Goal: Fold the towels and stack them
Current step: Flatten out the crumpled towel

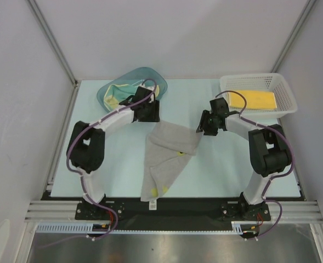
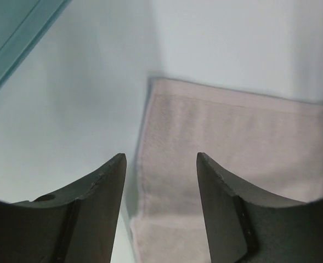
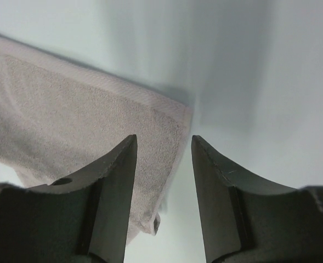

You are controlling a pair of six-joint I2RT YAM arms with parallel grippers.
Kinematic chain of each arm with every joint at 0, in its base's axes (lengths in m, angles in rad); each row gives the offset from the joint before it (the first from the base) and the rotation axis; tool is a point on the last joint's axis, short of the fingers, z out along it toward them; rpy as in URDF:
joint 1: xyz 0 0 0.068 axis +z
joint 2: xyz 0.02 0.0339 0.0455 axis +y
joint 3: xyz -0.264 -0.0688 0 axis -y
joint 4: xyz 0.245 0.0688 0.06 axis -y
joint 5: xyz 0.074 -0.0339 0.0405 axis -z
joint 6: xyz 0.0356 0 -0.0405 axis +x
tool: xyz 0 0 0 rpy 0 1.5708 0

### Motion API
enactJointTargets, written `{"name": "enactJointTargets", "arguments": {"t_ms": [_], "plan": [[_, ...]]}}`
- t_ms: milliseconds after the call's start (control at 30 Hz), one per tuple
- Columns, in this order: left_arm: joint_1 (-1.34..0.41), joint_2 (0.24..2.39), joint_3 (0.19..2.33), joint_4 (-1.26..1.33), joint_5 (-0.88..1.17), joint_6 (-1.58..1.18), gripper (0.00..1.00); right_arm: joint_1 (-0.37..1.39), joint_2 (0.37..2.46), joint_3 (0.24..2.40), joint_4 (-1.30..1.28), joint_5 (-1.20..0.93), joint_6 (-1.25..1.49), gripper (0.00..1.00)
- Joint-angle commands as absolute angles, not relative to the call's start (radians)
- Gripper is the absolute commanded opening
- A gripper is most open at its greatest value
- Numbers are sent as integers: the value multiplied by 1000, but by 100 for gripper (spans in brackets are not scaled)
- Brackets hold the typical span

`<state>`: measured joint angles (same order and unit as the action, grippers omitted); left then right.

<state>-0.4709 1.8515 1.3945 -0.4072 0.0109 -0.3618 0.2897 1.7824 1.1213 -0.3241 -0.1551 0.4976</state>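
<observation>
A pale grey-cream towel with small yellow spots lies partly folded in the middle of the table, its white tag at the near edge. My left gripper hovers open over the towel's far left corner; in the left wrist view the towel edge runs beneath the open gripper. My right gripper stands open at the far right corner, where the towel corner lies below the gap of the gripper. A folded yellow towel rests in the basket. More towels sit in the tub.
The teal plastic tub stands at the back left, just behind my left gripper; its rim shows in the left wrist view. The white mesh basket is at the back right. Grey walls enclose the table.
</observation>
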Motion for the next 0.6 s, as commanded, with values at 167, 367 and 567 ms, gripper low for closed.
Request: {"name": "enactJointTargets", "arguments": {"t_ms": [167,367,567], "plan": [[-448,2104,1612,-419,74,-213,58,287,1862,1101,-201,-89,469,49],[-448,2210,1710,-463,3,-210,57,296,1890,1086,-158,-72,459,45],[-449,2249,1727,-472,5,-212,50,330,1898,1074,-143,-31,457,41]]}}
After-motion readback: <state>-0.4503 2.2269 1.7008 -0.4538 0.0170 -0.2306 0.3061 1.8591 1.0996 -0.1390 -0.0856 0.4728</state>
